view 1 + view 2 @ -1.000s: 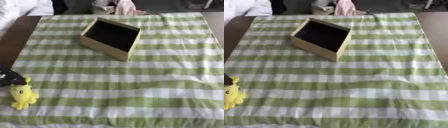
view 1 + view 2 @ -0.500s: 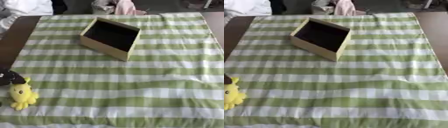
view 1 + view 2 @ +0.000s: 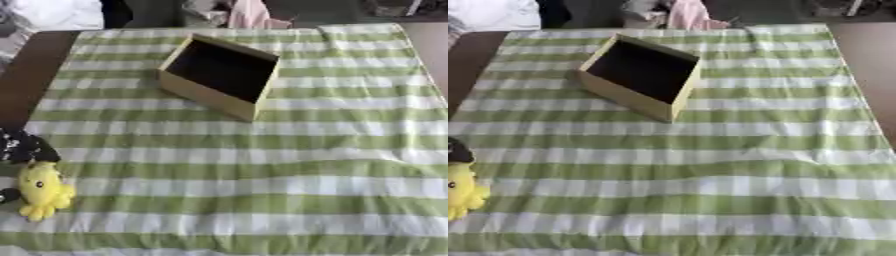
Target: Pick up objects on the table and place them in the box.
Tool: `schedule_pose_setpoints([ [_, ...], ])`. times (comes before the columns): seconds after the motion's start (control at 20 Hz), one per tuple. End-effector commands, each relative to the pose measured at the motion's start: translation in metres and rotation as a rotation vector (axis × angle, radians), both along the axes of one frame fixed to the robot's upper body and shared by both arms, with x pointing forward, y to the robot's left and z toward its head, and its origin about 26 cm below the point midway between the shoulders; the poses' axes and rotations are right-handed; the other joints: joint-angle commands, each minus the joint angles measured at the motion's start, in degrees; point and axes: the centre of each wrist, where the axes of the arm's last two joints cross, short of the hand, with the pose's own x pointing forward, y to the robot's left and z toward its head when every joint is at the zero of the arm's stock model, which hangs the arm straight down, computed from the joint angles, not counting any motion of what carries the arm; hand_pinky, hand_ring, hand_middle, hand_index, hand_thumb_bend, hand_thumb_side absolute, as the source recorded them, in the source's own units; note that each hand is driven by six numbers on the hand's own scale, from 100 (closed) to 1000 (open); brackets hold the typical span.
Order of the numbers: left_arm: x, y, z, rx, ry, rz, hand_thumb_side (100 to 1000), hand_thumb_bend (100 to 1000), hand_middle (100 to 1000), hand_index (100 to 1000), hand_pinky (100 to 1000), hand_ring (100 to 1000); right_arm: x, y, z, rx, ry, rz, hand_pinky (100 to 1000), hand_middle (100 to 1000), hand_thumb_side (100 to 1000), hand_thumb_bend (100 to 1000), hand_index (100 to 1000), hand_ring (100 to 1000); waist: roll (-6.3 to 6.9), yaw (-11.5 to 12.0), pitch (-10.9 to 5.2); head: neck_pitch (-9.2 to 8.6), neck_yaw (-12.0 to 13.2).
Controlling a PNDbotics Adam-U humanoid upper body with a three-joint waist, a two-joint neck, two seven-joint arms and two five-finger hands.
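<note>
Yellow plush toy (image 3: 41, 190) at near-left worktop edge, long axis toward viewer. Left hand (image 3: 22, 147) just behind, touching toy head; finger state indiscernible. Box (image 3: 220, 75) well apart, far centre. Right hand unseen.

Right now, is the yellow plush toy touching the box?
Apart. The left eye view shows the yellow plush toy at the near left edge and the box far up the cloth, with several bare stripes between them.
</note>
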Motion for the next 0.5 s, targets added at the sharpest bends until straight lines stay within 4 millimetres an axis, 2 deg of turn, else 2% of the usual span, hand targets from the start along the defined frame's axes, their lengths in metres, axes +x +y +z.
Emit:
schedule_pose_setpoints([
  [0.05,0.0035,0.0034,0.0106,0.033,0.003,-0.001,122,383,825,953,761,865,-0.0044,-0.0006,0.0091,-0.01,-0.031,0.004,638,762,797,100,773,725,0.1,-0.1,-0.6,0.37,0.2],
  [0.5,0.0102,-0.0021,0.0081,0.017,0.024,-0.007,129,304,770,875,715,829,-0.0056,0.0,0.0076,0.006,-0.03,0.01,634,761,798,100,773,720,0.2,-0.4,-0.22,0.37,0.3],
])
